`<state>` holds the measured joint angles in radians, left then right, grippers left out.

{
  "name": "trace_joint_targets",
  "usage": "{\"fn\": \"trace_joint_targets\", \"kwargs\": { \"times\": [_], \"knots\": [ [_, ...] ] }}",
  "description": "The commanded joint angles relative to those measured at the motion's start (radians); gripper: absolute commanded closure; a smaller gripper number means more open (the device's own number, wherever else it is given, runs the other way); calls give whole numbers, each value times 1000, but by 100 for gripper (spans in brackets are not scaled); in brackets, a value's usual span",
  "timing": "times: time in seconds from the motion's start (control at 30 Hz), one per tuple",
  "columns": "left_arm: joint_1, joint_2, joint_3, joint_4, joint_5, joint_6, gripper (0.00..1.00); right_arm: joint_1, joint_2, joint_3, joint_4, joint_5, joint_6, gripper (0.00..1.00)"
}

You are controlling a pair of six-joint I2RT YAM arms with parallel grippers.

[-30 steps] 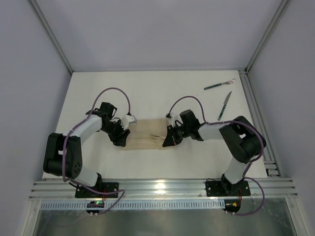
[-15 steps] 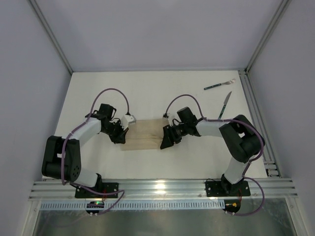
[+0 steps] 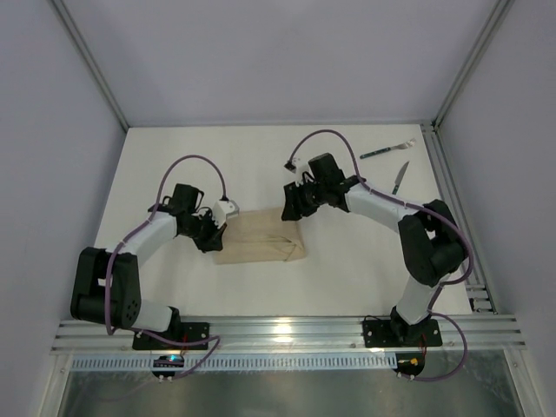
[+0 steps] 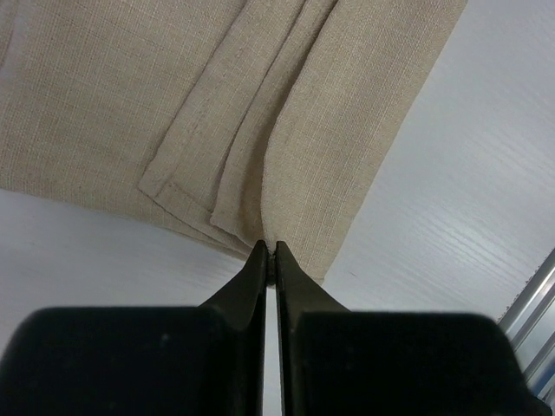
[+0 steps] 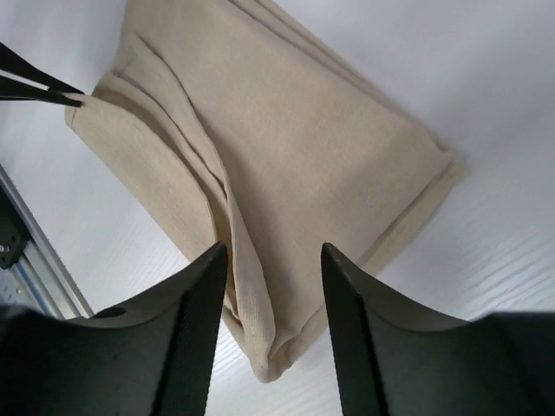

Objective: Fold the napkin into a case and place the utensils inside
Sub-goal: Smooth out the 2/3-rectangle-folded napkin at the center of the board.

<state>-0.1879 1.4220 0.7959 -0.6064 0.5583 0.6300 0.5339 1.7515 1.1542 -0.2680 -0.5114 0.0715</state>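
White table (image 3: 347, 278) carries the folded napkin (image 3: 256, 248), fork (image 3: 387, 151) and, seemingly, knife (image 3: 399, 177).

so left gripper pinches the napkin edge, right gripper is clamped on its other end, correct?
No: the right gripper is open, clear of the napkin and holding nothing, as the right wrist view shows. The left gripper does pinch the napkin edge.

Light was bright and even, glare shone on the front rail (image 3: 280, 328), shadows fell soft, jaws blurred in wrist views.
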Motion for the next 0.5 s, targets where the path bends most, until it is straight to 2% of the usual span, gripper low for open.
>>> {"fn": "trace_joint_targets", "kwargs": {
  "times": [0.0, 0.1, 0.27, 0.4, 0.47],
  "knots": [
    [1, -31, -7, 62, 34, -32, 100, 60, 81, 94, 75, 31, 60, 58],
    [4, -37, -7, 83, 37, -55, 100, 130, 211, 177, 141, 7, 114, 80],
    [8, -46, -17, 102, 37, -72, 100, 163, 362, 254, 240, -3, 264, 87],
    [24, -37, -20, 119, 46, -90, 100, 161, 422, 271, 190, 7, 275, 90],
    [41, -29, -15, 134, 51, -102, 100, 161, 430, 247, 168, -15, 272, 95]
  ]
}}
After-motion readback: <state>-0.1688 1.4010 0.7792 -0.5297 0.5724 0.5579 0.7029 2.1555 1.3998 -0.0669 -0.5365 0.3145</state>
